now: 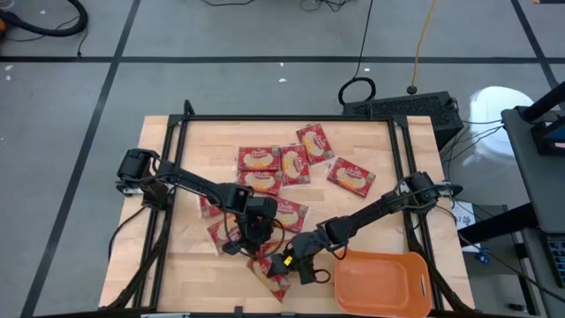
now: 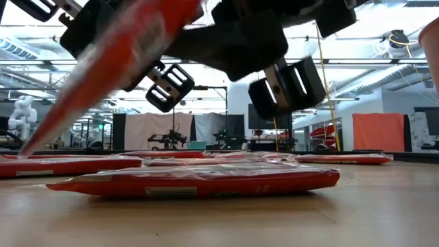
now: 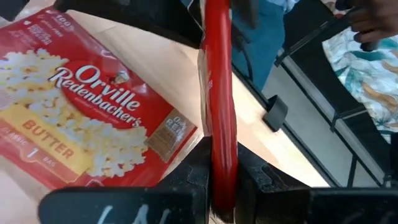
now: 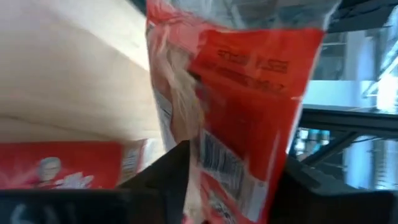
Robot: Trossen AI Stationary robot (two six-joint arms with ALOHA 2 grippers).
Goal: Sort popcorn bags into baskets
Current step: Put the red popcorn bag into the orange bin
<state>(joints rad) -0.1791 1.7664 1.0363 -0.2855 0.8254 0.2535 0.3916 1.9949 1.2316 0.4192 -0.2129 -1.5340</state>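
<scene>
Pinching one Orville Redenbacher's popcorn bag (image 3: 217,106) edge-on, the left gripper (image 3: 219,180) is sitting lower centre of the high view, jaws clamped on it. The right gripper (image 4: 233,180) is straddling the same bag, jaws apart around it; can't tell if they're touching. Other bags (image 1: 351,177) are lying flat mid-table. The orange basket (image 1: 384,281) is sitting lower right.
</scene>
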